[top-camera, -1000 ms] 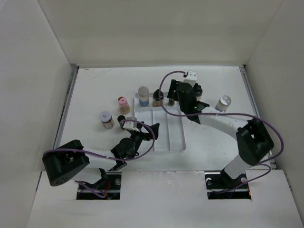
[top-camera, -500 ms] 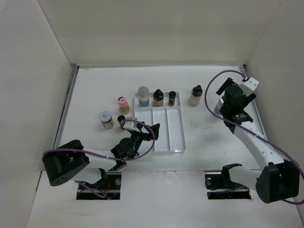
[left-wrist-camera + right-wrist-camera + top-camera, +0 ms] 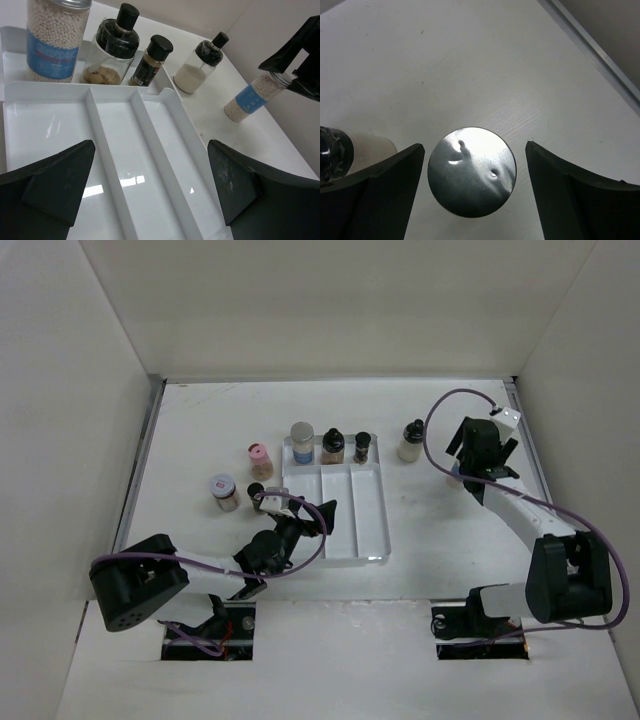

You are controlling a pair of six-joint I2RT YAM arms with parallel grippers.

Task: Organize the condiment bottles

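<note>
Right gripper (image 3: 474, 150) gapes wide astride the silver-capped jar (image 3: 472, 171), below the centre of its wrist view, fingers clear of the cap; left gripper (image 3: 150, 150) hangs wide open over the tray (image 3: 384, 520), lower centre overhead. Three bottles (image 3: 333, 447) line the tray's upper end.

Dented shiny metal bottle cap (image 3: 471, 171), glossy white plastic tray (image 3: 55, 135)

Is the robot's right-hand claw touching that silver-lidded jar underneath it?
Apart. The right wrist view shows bare table between the silver-lidded jar and each finger of the right gripper.
</note>
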